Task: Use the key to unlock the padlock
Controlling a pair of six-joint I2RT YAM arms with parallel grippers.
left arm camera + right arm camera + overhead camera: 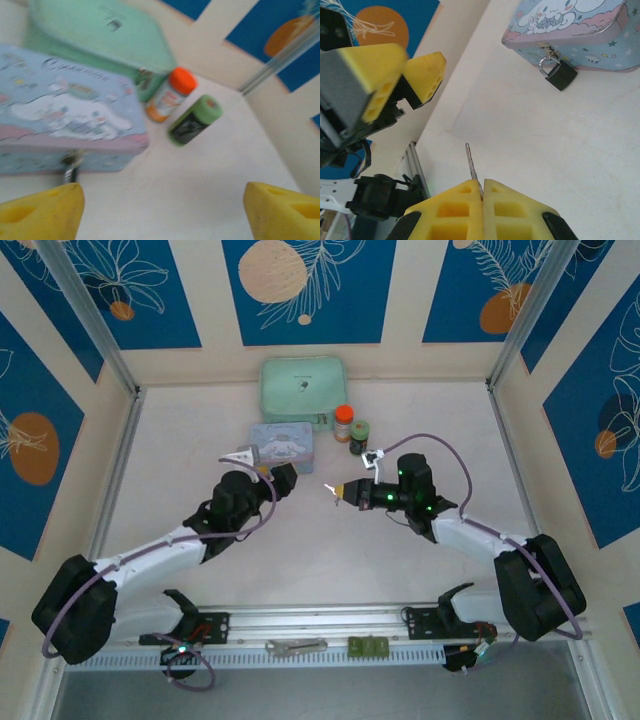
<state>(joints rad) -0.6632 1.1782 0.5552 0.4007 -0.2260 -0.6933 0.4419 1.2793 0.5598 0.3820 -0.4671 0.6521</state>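
- Plainly, the padlock hangs from the hasp on the front wall of the light blue tin. Its silver shackle runs through the hasp loop, and its dark body is tilted with its lower corner down at the table.
- The key is well in front of the tin. Its thin blade sticks out of the right gripper, whose yellow jaws are pressed together on it.
- The left gripper sits just in front of the tin with its jaws wide apart and nothing between them. In the left wrist view, the padlock lies just beyond one of its yellow fingers.
- A mint green pouch lies just behind the tin.
- An orange-capped bottle stands beside the tin's right end. A green-lidded dark jar is next to it, further from the tin.
- The table is a pale cream, matte surface under and around the tin.
- Beyond the tin, the cream walls carry blue panels with orange discs and white leaf line drawings. Aluminium posts rise at the back corners.
- Far in front of the tin, a metal rail runs along the near edge. A grey metal tool and a small green block lie on it.
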